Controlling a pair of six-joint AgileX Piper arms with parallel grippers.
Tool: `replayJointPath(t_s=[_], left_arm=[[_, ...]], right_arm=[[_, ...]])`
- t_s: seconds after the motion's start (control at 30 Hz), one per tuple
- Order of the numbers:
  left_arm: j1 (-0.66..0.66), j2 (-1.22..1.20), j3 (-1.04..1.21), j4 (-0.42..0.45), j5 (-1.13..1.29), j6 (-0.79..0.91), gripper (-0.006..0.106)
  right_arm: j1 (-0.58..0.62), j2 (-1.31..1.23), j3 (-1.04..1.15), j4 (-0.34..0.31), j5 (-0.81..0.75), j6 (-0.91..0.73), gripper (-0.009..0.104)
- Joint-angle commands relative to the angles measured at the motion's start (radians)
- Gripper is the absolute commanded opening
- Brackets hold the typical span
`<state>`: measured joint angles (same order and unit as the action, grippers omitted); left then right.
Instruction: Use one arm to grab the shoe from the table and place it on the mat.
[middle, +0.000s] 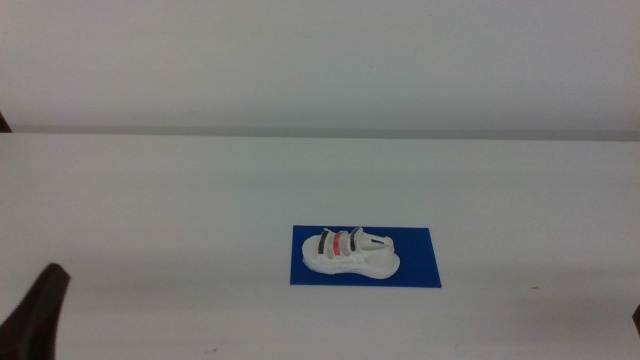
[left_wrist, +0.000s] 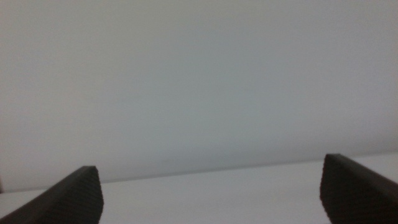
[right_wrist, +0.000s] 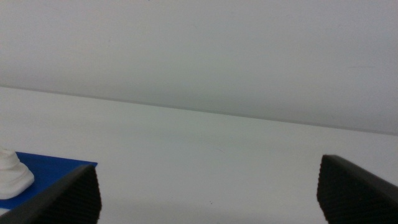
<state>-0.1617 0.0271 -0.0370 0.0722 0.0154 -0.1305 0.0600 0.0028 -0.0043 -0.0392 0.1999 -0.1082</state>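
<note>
Shoe (middle: 352, 252) on mat (middle: 415, 262): that is what your middle camera gives you. The white sneaker lies on its sole, lengthwise along the deep-blue rectangle, with its dark, red and dark straps facing up. It sits inside the mat's edges, toward the mat's left half, so you see bare blue around it and a wider blue strip on its right. The mat itself lies flat on the white table (middle: 150, 200), a little right of the picture's centre and in the nearer half of the surface.

Your left gripper (left_wrist: 211, 193) is well apart from the shoe. In the middle view only a dark piece of it shows at the bottom left corner (middle: 38, 310). From its wrist camera you see its two dark jaws spread wide, nothing between them, with only plain white table and wall beyond.

Your right gripper (right_wrist: 208, 190) is likewise released: its two jaws stand far apart with nothing held. Through its wrist camera you catch a corner of the blue mat (right_wrist: 53, 167) and one white end of the shoe (right_wrist: 11, 174) resting on it, near one jaw but not touching it. You see only a small dark piece of this gripper at the right edge of the middle view.
</note>
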Motion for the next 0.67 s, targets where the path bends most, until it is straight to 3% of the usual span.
replayJointPath(t_s=[0.0, 0.63], left_arm=[[0.036, -0.039, 0.016, -0.027, 0.002, -0.016, 0.094], [0.07, -0.063, 0.074, -0.029, 0.081, -0.027, 0.094]], right_arm=[[0.0, -0.038, 0.043, 0.0, -0.007, 0.0, 0.093], [0.0, -0.038, 0.043, 0.0, -0.007, 0.0, 0.093]])
